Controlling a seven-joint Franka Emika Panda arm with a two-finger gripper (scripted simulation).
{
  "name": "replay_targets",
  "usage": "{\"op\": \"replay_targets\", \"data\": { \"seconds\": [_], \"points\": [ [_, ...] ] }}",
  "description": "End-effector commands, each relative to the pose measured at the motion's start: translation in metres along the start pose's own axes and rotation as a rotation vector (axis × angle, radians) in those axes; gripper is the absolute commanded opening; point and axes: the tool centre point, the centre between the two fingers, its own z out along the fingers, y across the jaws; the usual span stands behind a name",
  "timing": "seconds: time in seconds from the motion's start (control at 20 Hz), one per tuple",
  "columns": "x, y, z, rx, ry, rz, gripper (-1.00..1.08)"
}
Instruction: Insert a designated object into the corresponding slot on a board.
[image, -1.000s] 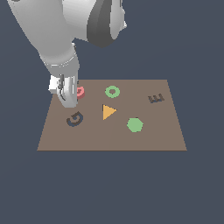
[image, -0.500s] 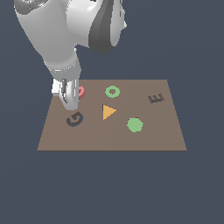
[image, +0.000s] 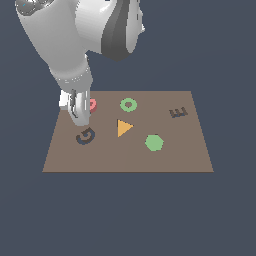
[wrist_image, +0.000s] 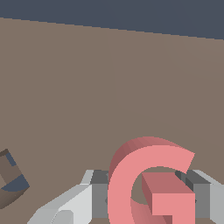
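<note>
One arm bent steeply over the board (image: 165, 160), hand (image: 80, 118) pointing down, pinching the red G (wrist_image: 151, 186), near the G slot (image: 85, 136)

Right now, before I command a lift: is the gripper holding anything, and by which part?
The gripper brackets the red G, a finger on each flank; actual contact cannot be told.

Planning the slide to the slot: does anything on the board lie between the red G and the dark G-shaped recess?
Nothing visible does. The red G sits between the gripper fingers, and only bare board separates it from the G-shaped recess.
</note>
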Motion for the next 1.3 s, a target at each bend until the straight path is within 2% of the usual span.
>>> {"op": "replay_targets", "data": {
  "seconds": [0.0, 0.55, 1.25],
  "points": [
    [0.0, 0.0, -0.003, 0.0, 0.0, 0.0, -1.0],
    [0.005, -0.014, -0.003, 0.0, 0.0, -0.073, -1.0],
    [0.011, -0.083, -0.008, 0.0, 0.001, -0.41, -1.0]
  ]
}}
